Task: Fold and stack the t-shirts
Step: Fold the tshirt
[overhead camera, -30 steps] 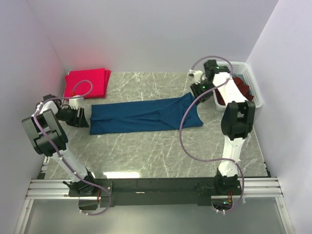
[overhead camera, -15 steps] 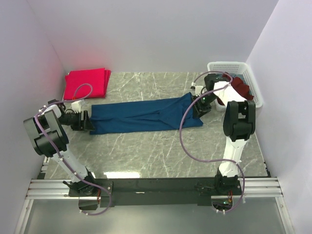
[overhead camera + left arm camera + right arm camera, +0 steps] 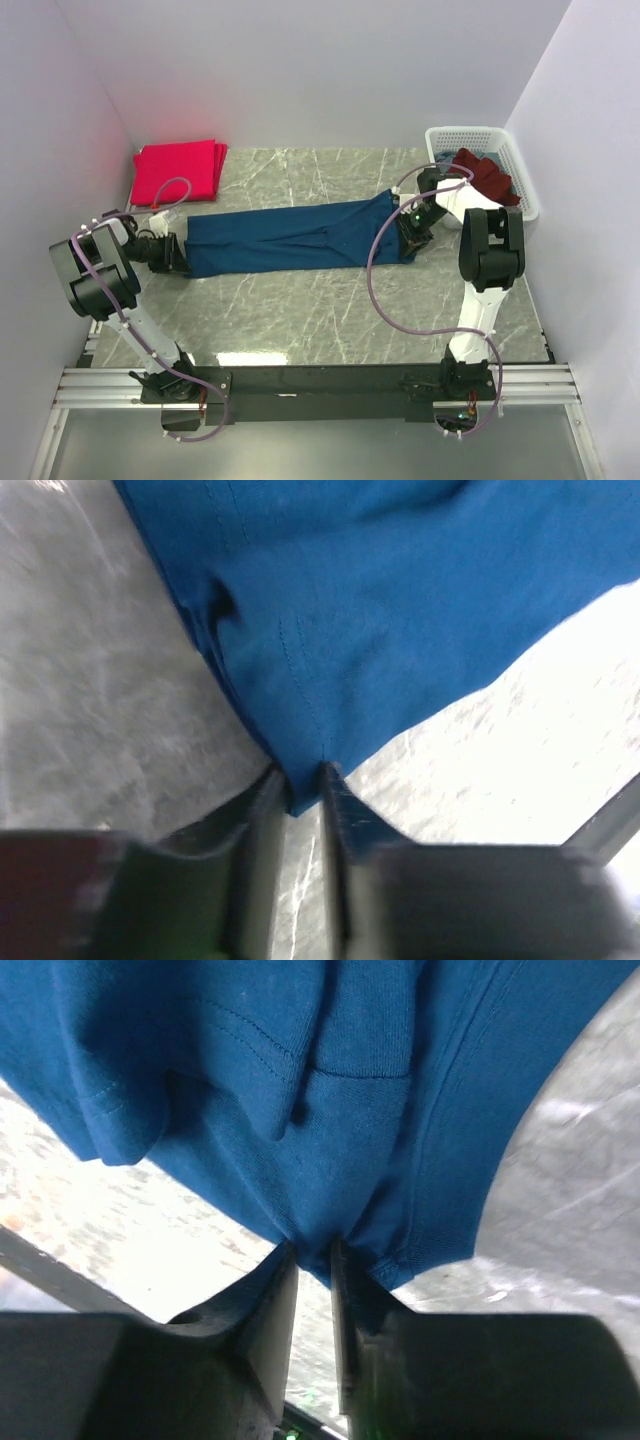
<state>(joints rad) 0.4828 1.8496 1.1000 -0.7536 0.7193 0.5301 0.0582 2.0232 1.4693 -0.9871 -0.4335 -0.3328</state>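
"Starting with the biggest thing, what's on the desk [image 3: 330, 310]?"

"The navy t-shirt [image 3: 290, 238], laid out as a long band across the middle. By the look of it, it's already been narrowed lengthwise. The pinkish-red t-shirts [image 3: 178, 170] sit folded in a pile at the far left corner, just behind the band's left end. The white basket [image 3: 522, 190] stands at the far right with a maroon t-shirt [image 3: 485, 172] heaped inside."

"And the arms?"

"One at each end of the navy band. The left tool [image 3: 303, 800] is clamped on the corner at the left end, and its wrist view shows the hem pinched between the fingers, low over the desk. The right tool [image 3: 315, 1260] is clamped the same way on the right-hand edge, with cloth bunched above its fingers."

"So which step is this?"

"I'd call it a straightening grasp before a crosswise fold. Both ends are caught, and as far as I can tell the shirt isn't lifted yet."

"What does the next move call for?"

"Probably pulling both ends a little toward the front, with the shirt kept flat, then letting go. Both pinches need to stay firm, and the pull should be even so the layers don't slide apart. After the crosswise fold, I'd expect the folded shirt to go to the pile on the left."
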